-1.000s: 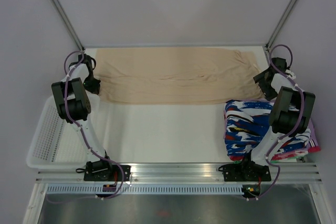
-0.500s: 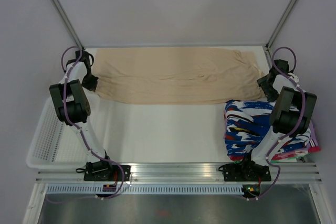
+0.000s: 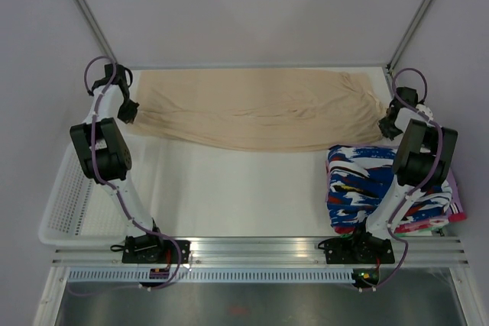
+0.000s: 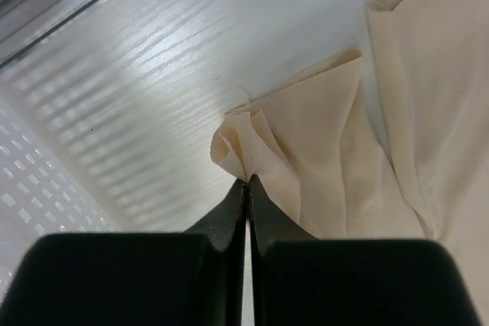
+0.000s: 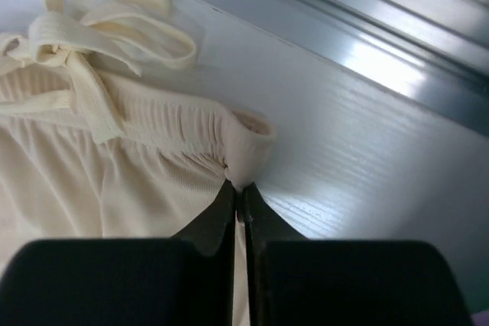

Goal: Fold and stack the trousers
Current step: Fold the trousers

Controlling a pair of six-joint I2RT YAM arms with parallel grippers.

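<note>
The beige trousers [image 3: 260, 108] lie stretched sideways across the far half of the table, legs toward the left and waistband toward the right. My left gripper [image 3: 128, 112] is shut on the hem corner of a leg [image 4: 244, 150], which bunches up just past the fingertips. My right gripper [image 3: 390, 126] is shut on the ribbed waistband corner [image 5: 243, 154]. The waist drawstring [image 5: 107, 13] lies looped on the table beyond it. The near left edge of the fabric is lifted and pulled back off the table.
A stack of folded patterned garments [image 3: 367, 188] in blue, white, red and black sits at the near right, right beside my right arm. A white mesh basket [image 3: 69, 204] sits on the table's left side. Metal frame rails [image 5: 359, 13] run along the back edge.
My right gripper moved down to the waistband corner and closed on it from wide open. My left gripper, shut on the hem, drew up and back, lifting the near left edge.
</note>
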